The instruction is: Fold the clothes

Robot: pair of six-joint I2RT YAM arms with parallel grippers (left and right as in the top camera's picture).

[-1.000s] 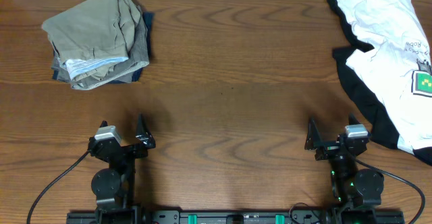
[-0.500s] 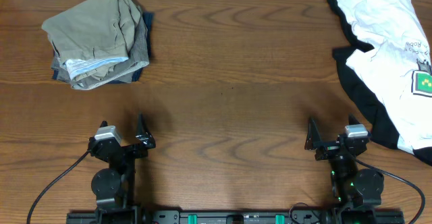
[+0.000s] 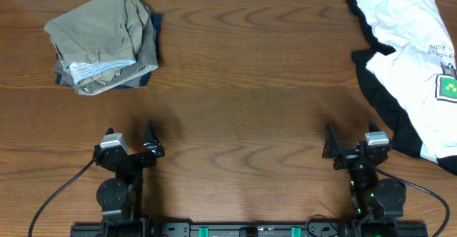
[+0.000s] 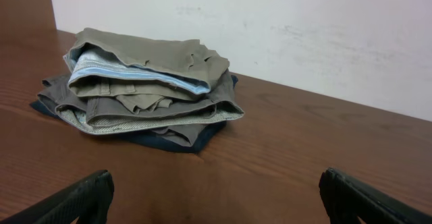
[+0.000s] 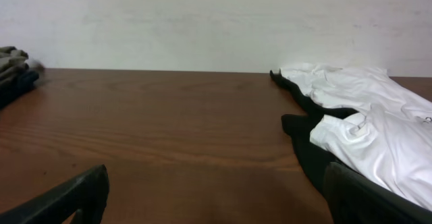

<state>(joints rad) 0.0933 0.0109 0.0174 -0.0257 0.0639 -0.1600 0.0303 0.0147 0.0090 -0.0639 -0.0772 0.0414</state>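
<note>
Left gripper (image 3: 128, 135), right gripper (image 3: 350, 140): no change.

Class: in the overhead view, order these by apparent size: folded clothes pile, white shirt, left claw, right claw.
1. White shirt, largest, though partly cut off by the frame.
2. Folded clothes pile.
3. Left claw and right claw: look alike, so tied.

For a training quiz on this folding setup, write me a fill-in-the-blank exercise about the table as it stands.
The folded stack of clothes lies at the far corner of the table, on the ____ arm's side.
The unfolded shirt is mostly ____ with black trim.
The left gripper and the right gripper both stand ____, holding nothing.
Missing words: left; white; open.
</note>
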